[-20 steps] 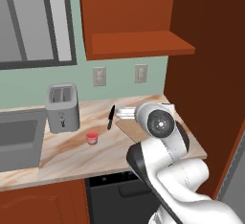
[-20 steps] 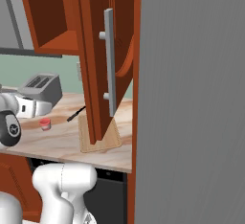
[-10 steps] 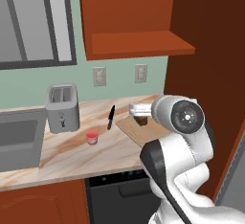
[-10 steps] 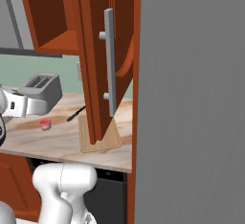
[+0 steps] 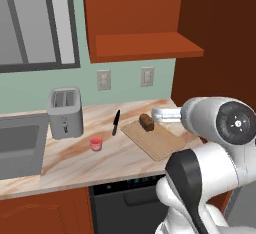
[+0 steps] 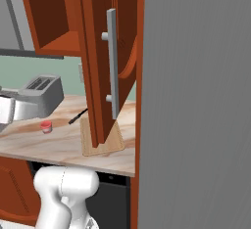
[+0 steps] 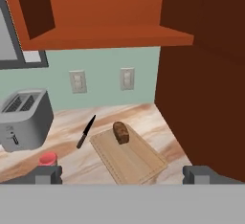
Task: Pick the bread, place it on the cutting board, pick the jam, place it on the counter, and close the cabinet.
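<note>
jam [image 7: 48, 159]: on the bench [image 7: 72, 122], at about 8 o'clock from the gripper's centre line in the hand view, just right of the toaster [image 7: 24, 117].
bread [image 7: 121, 132]: lying on the cutting board [image 7: 139, 163], near its far end, roughly 12 o'clock.
gripper [image 7: 122, 174]: jaws spread wide, holding nothing (finger tips at the bottom corners of the hand view).
cabinet [image 6: 105, 66]: door swung open, standing at 3 o'clock of the gripper; handle [image 6: 112, 61] runs vertically.
next move, judged: swing right to the door's face and push it closed.
</note>
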